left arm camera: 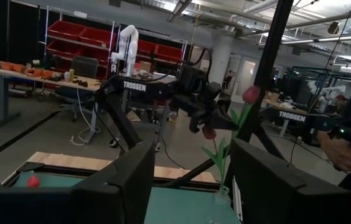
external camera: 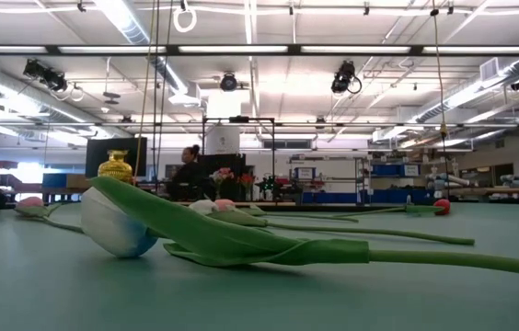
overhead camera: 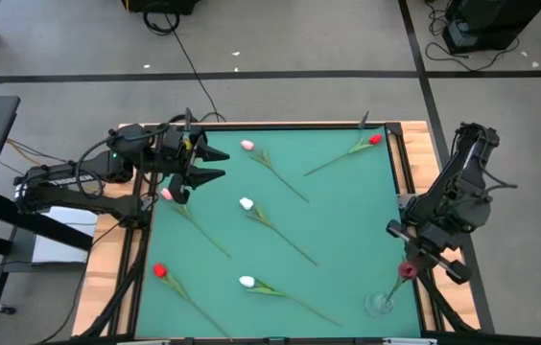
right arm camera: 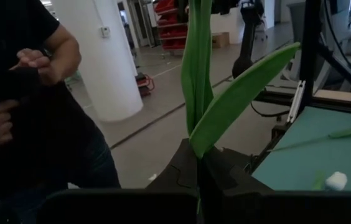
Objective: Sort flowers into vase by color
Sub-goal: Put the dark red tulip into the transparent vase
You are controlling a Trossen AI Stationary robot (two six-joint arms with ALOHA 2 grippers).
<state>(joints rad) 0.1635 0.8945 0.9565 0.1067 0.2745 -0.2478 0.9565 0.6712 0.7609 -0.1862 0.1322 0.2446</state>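
Several tulips lie flat on the green table (overhead camera: 338,220): pink (overhead camera: 247,146), red (overhead camera: 375,140), pink (overhead camera: 167,195), white (overhead camera: 246,203), red (overhead camera: 159,271), white (overhead camera: 246,282). A glass vase (overhead camera: 379,304) stands at the near right corner. Over it my right gripper (overhead camera: 412,257) is shut on the stem of a red-headed flower (overhead camera: 407,271). In the left wrist view a darker head (left arm camera: 209,132) shows lower, beside that stem. My left gripper (overhead camera: 215,165) hangs open above the table's far left, touching nothing. My right gripper pinches the flower's green stem (right arm camera: 195,140) between its two fingers, just under the point where a long leaf (right arm camera: 244,93) branches off. The fingers come in level and lie across the stem. The stem stands upright, head (left arm camera: 251,94) above the fingers, lower part running down to the vase (left arm camera: 223,196).
A person in a dark shirt (right arm camera: 32,93) stands close beyond the table's near side, hands raised. Black frame posts (left arm camera: 269,74) rise at the table's corners. The nearest white tulip (external camera: 117,230) fills the low view's foreground.
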